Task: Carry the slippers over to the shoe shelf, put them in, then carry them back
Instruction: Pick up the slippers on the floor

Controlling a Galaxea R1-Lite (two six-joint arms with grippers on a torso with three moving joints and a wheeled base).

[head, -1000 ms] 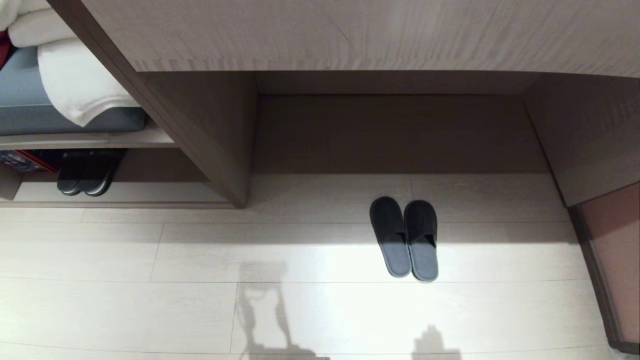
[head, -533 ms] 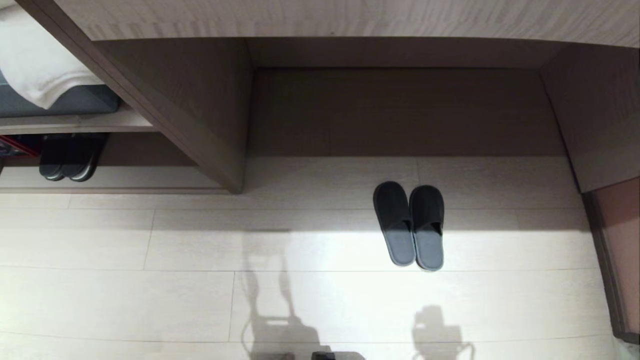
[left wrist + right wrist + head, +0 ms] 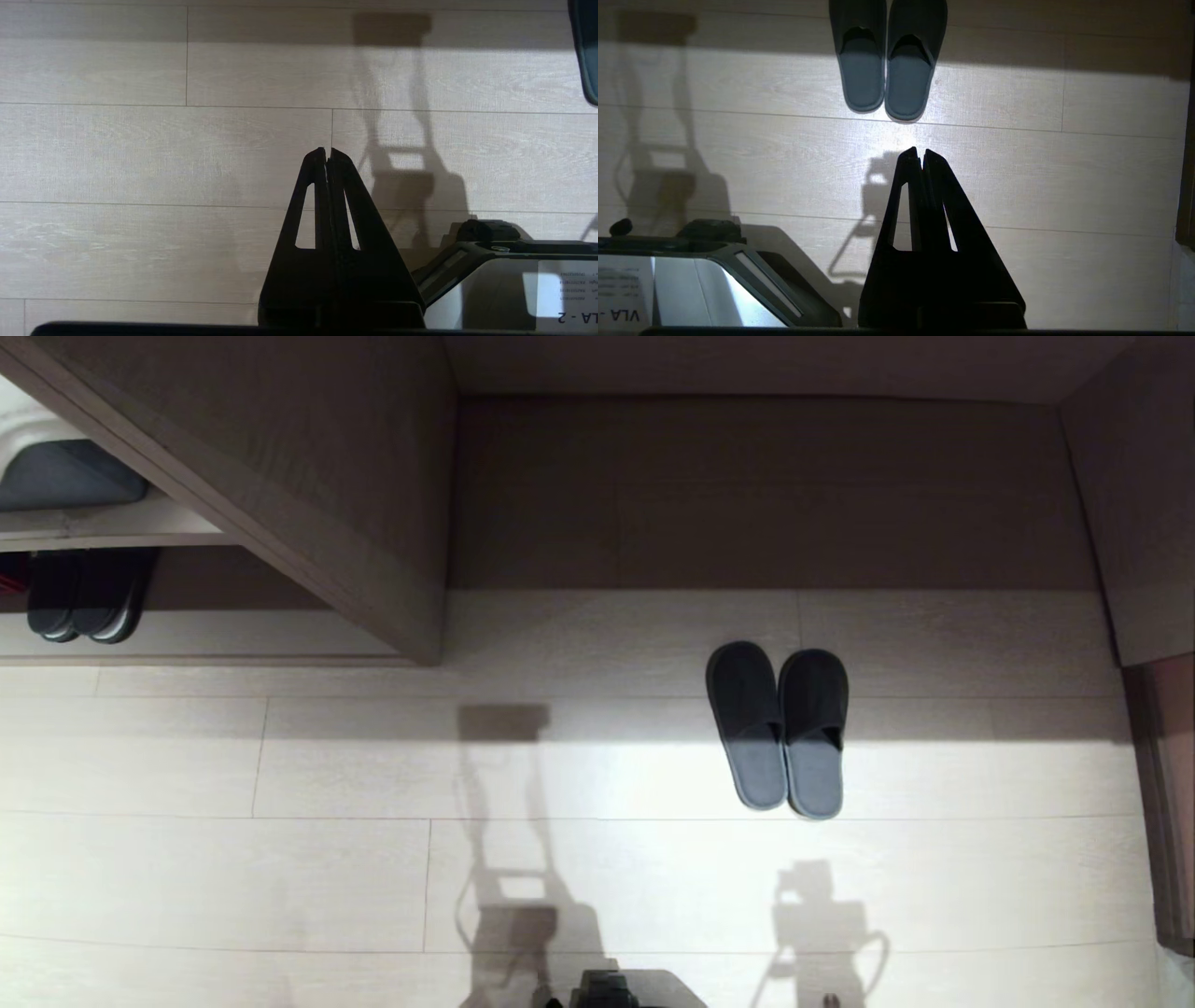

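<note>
Slippers [image 3: 778, 728] [image 3: 888, 58] side by side on pale plank floor [image 3: 280, 859], touching, toes toward the dark recess under the desk counter [image 3: 747, 495], heels out in the bright patch of light. Toe halves in shadow. Not in the shoe shelf [image 3: 233, 635] yet, that's well apart, off to the left w/ another dark pair [image 3: 84, 597] tucked in its lower cubby.

Right gripper [image 3: 920, 154] hanging over bare floor near the heels, not touching, fingers pressed together, nothing pinched. Left gripper [image 3: 327, 151] same deal, tips together over empty planks, a slipper edge just peeking at the frame corner. Bit of robot base [image 3: 616, 989] at the near edge, arm shadows on floor.
</note>
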